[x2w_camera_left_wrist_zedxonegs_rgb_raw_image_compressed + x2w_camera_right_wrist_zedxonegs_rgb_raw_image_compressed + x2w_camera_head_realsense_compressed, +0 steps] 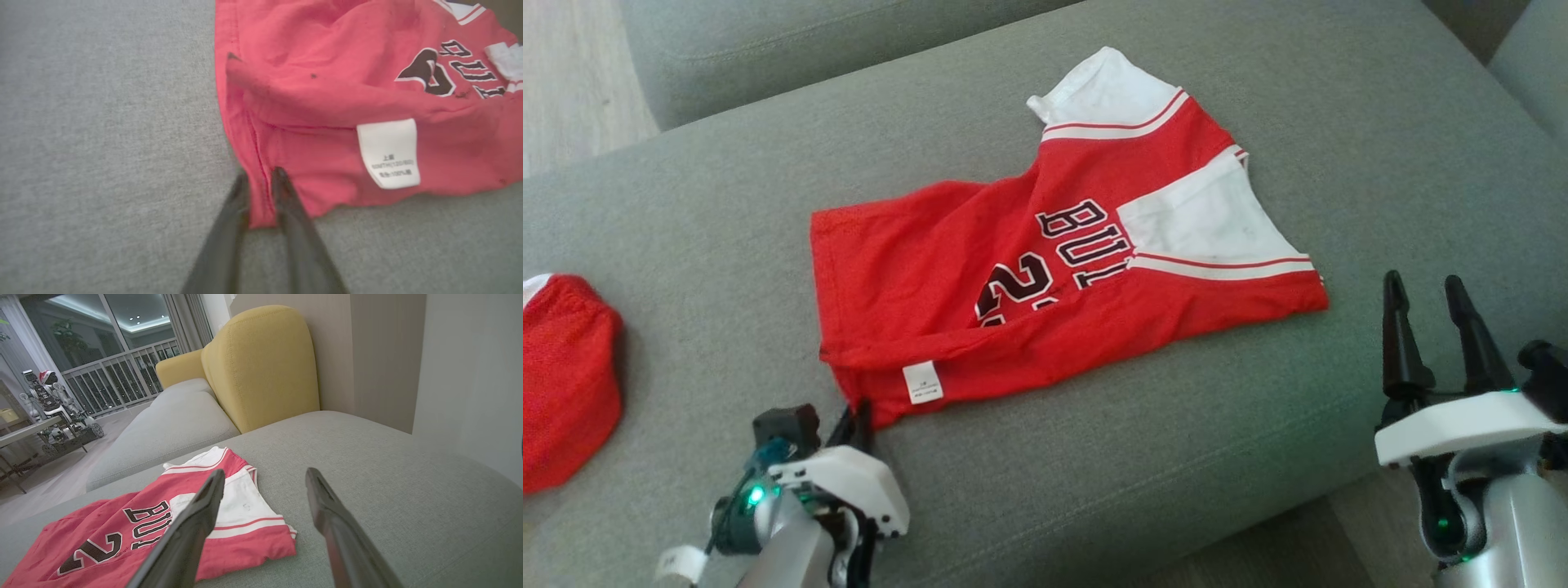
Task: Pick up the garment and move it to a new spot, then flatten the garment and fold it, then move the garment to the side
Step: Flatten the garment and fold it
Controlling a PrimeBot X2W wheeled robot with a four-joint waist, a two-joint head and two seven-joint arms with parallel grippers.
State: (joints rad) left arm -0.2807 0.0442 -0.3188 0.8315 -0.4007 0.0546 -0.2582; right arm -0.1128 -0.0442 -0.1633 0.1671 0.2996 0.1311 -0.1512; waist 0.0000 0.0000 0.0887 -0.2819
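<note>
Two pincers are in my views, and they are doing different jobs. My left pincer (858, 416) sits at the near left corner of the garment (931, 278), and in the left wrist view its two fingers (282, 183) are pressed in close with the red hem pinched between them, so I judge it is gripping the cloth. My right pincer (1425, 290) is wide open and holds nothing; it hangs near the garment's right end but does not touch it. The garment lies flat on the grey sofa (1094, 490), long way across, from the low left corner up to the white shoulders on the right. So almost all the cloth lies ahead and to the right of my left pincer. A white label (922, 382) lies just beside the grip. I think a lift from here will make the far end drag.
</note>
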